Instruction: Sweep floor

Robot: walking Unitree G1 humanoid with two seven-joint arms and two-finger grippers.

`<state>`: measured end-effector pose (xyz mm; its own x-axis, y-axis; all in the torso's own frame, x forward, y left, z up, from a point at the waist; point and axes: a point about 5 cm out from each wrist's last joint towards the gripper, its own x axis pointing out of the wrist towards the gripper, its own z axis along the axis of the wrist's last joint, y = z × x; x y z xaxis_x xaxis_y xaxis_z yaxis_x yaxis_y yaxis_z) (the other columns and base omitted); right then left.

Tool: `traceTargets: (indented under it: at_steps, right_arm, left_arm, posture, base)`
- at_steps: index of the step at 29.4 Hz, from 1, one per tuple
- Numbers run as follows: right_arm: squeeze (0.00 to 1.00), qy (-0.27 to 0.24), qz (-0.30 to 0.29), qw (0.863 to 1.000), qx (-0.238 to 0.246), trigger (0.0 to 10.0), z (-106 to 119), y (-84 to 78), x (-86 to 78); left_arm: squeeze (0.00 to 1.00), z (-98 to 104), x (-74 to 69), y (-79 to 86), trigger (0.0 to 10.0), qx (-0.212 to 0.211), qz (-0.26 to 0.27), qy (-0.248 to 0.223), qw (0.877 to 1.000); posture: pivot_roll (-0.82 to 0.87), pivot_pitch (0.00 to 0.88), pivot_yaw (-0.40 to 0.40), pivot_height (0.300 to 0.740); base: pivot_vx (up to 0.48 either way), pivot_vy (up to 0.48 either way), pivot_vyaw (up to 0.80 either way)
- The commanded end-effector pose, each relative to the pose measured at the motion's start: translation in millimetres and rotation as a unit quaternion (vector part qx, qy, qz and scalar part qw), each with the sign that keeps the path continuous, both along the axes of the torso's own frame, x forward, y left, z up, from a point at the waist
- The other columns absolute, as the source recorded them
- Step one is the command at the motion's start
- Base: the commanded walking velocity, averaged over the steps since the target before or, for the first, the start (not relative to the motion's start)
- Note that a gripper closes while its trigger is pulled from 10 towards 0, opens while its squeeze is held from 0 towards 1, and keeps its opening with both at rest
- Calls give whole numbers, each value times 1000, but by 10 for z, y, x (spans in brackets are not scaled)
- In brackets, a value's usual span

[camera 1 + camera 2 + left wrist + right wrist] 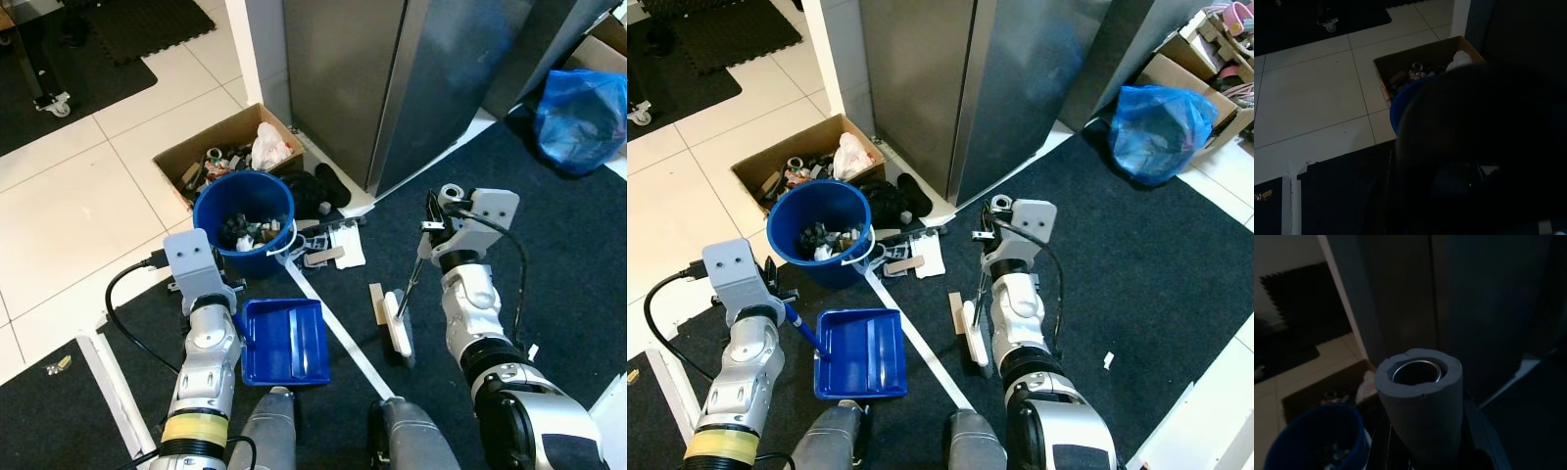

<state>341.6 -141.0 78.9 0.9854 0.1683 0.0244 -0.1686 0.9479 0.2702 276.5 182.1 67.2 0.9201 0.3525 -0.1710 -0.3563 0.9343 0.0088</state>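
Taking the blue bucket [245,220] as reference: it stands part-filled with rubbish at the edge of the dark carpet [549,245], a cardboard box [211,147] of scrap just behind it. The blue dustpan [286,341] lies flat on the carpet in front of the bucket, its handle at the left gripper [211,292]; whether those fingers are clamped I cannot tell. Off to the bucket's right, the right gripper [433,235] is closed around the broom [400,328] handle, head resting on carpet beside a wooden scrap [376,302]. Risk: a careless stroke could flick that scrap past the dustpan, or the pan could strike and tip the bucket.
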Motion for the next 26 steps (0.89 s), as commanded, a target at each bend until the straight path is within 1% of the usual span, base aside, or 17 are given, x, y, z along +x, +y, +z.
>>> traceTargets:
  at_steps: [1, 2, 4, 5, 8, 10, 18, 22, 26]
  right_arm:
    - [0, 16, 30, 998, 56, 10000, -66, 121, -37]
    - [0, 8, 49, 997, 51, 10000, -36, 120, -29]
    - [0, -6, 79, 997, 23, 10000, 2, 115, -25]
    - [0, -6, 79, 997, 23, 10000, 2, 115, -25]
    - [0, -12, 111, 994, 7, 10000, 12, 114, -34]
    - [0, -14, 119, 993, 4, 10000, 18, 102, -34]
    - [0, -19, 147, 989, 10, 10000, 57, 39, -34]
    - [0, -31, 188, 981, 29, 10000, 138, 19, -38]
    - [0, -50, 201, 978, 36, 10000, 229, 4, -29]
  left_arm:
    - [0, -75, -33, -56, 10000, -3, -8, 19, 1000]
    - [0, -74, -28, -65, 10000, -4, -9, 19, 1000]
    - [0, -72, -22, -77, 10000, -6, -9, 18, 1000]
    - [0, -72, -22, -77, 10000, -6, -9, 18, 1000]
    - [0, -74, -20, -77, 10000, -7, -8, 19, 1000]
    - [0, -75, -19, -78, 10000, -7, -8, 19, 1000]
    - [0, -76, -14, -82, 10000, -8, -8, 18, 1000]
    - [0, -74, -9, -87, 10000, -8, -9, 18, 1000]
    - [0, -75, -5, -90, 10000, -8, -9, 18, 1000]
  posture:
    - [152, 192, 0, 740]
    - [151, 192, -1, 740]
    - [151, 192, -3, 740]
    - [151, 192, -3, 740]
    - [148, 192, -4, 740]
    - [147, 192, -4, 740]
    - [146, 190, -4, 740]
    - [144, 188, -4, 740]
    - [141, 187, -4, 740]
  base:
    - [0, 0, 0]
    - [0, 0, 0]
    - [0, 0, 0]
    - [0, 0, 0]
    - [0, 0, 0]
    - [0, 0, 0]
    - [0, 0, 0]
    - [0, 0, 0]
    - [0, 0, 0]
